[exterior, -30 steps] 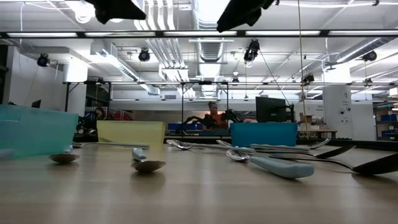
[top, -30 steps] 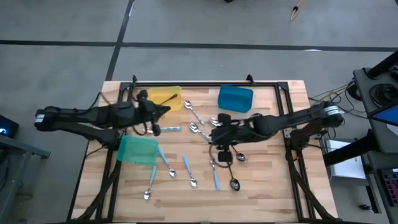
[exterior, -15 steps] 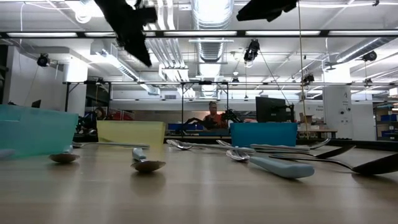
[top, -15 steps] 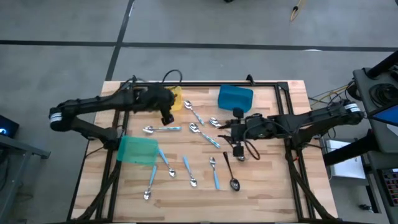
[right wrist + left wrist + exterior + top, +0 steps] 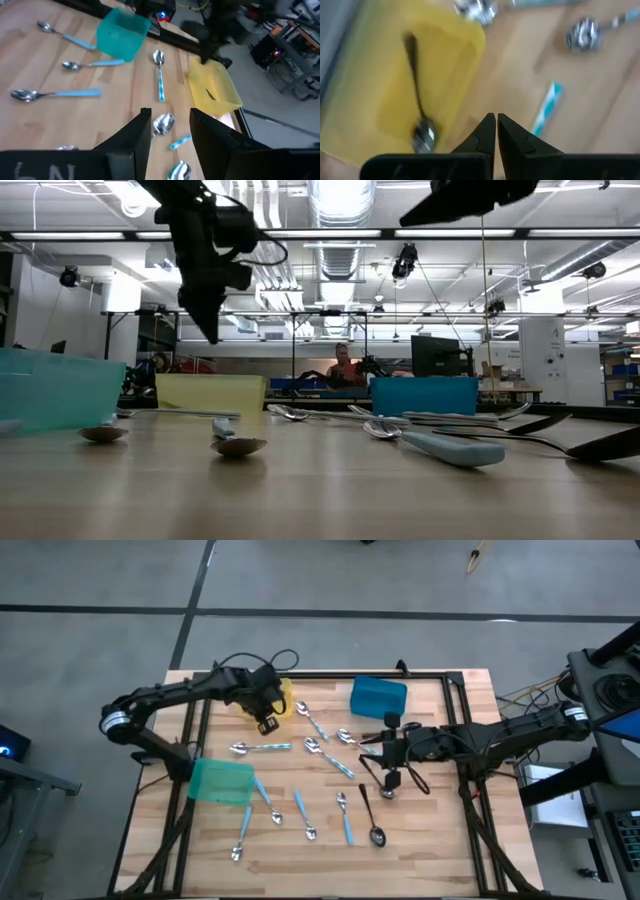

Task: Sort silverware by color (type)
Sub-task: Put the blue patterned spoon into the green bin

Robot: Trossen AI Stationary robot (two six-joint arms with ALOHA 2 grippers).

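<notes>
Above the yellow bin [image 5: 268, 697] my left end effector [image 5: 268, 724] hangs with its fingers pressed together and empty; one dark spoon [image 5: 418, 105] lies inside that bin. Over the desk [image 5: 440, 840] my right end effector [image 5: 391, 780] hovers with its fingers apart, holding nothing. Silverware [image 5: 300, 802], some blue-handled, two pieces dark [image 5: 369, 817], lies scattered on the wood between the green bin [image 5: 222, 781] and blue bin [image 5: 378, 698]. No writing reads clearly.

Only part of a marking reads: a pale "N" on the right gripper's [image 5: 166, 131] body; the rest is cut off.
</notes>
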